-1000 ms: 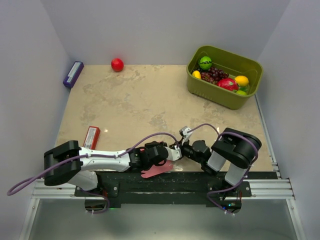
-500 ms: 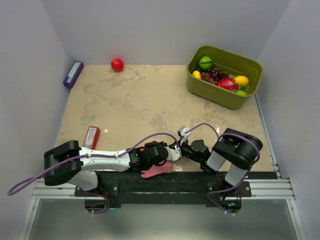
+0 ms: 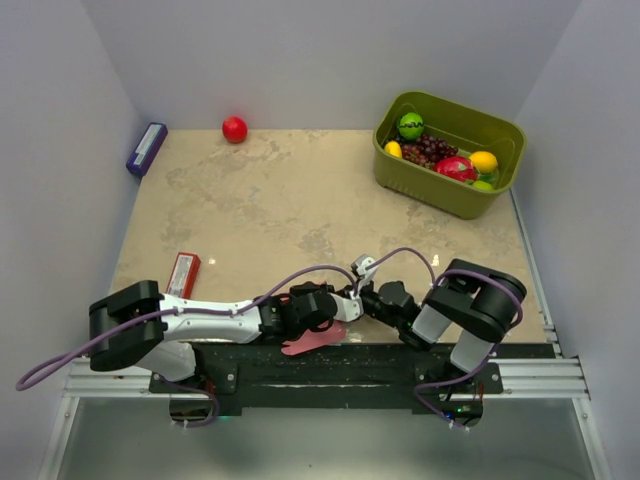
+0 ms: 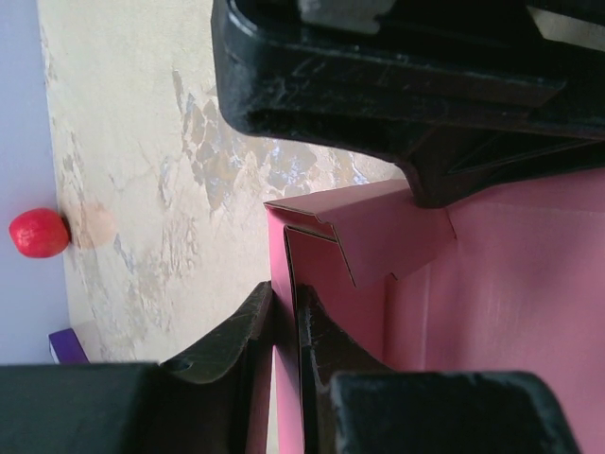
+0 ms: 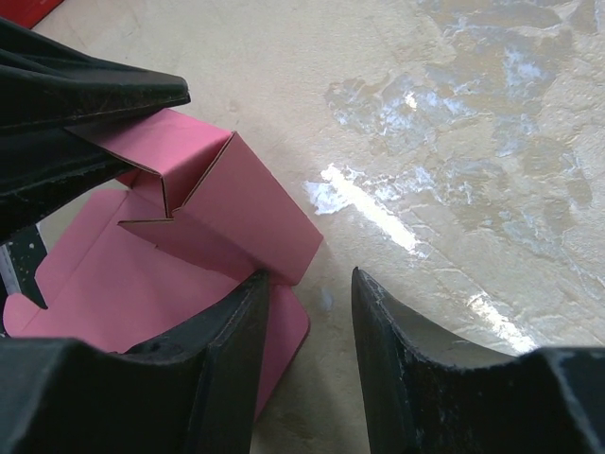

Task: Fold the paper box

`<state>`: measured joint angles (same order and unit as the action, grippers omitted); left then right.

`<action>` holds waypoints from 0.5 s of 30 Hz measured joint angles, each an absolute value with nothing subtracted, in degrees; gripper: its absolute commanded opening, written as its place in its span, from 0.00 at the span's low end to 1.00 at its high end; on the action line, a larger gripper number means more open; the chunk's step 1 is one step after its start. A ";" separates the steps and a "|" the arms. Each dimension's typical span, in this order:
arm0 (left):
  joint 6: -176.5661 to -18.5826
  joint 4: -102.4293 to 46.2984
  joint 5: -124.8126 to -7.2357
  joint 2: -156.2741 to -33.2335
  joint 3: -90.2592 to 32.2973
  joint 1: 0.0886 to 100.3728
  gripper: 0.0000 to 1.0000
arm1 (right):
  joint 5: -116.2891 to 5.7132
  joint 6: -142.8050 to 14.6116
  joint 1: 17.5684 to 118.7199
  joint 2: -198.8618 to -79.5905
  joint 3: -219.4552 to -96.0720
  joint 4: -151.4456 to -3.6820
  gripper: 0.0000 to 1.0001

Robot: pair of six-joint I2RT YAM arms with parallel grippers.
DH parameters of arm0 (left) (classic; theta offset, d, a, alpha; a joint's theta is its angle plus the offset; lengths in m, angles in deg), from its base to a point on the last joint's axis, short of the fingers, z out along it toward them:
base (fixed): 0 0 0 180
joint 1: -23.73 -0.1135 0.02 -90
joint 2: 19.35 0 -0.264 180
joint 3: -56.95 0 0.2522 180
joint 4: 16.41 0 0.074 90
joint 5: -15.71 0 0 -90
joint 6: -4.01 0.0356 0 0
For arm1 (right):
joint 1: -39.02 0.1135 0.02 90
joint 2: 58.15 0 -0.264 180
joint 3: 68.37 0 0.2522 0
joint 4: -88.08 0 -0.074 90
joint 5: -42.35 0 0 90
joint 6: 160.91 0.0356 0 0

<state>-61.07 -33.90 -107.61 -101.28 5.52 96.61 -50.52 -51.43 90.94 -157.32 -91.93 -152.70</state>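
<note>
The pink paper box (image 3: 312, 343) lies partly folded at the table's near edge, between the two arms. My left gripper (image 3: 343, 306) is shut on one upright side wall of the paper box (image 4: 492, 284); the thin pink panel is pinched between its fingers (image 4: 286, 293). A notched flap leans inward above the floor panel. My right gripper (image 3: 364, 294) faces it from the right, open (image 5: 307, 279). Its left finger (image 5: 241, 331) rests against the raised pink wall (image 5: 227, 203), and bare table shows between the fingers.
A green basket (image 3: 440, 200) of toy fruit stands at the back right. A red ball (image 3: 234, 129) and a purple box (image 3: 146, 148) sit at the back left. A red flat packet (image 3: 183, 274) lies behind the left arm. The table's front edge runs just below the box.
My right gripper has edged left, closer to the box, and its jaws have narrowed slightly. The left gripper and the box have stayed put.
</note>
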 measured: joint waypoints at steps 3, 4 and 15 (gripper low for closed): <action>-61.04 -33.87 -107.93 -101.52 5.41 96.61 0.00 | -50.13 -51.54 91.31 -156.36 -92.04 -151.63 0.44; -61.02 -33.81 -108.04 -101.56 5.41 96.61 0.00 | -50.13 -51.56 91.42 -156.16 -92.04 -151.54 0.44; -61.07 -33.61 -108.57 -101.89 5.26 96.64 0.00 | -50.13 -51.73 92.27 -153.45 -92.19 -151.19 0.44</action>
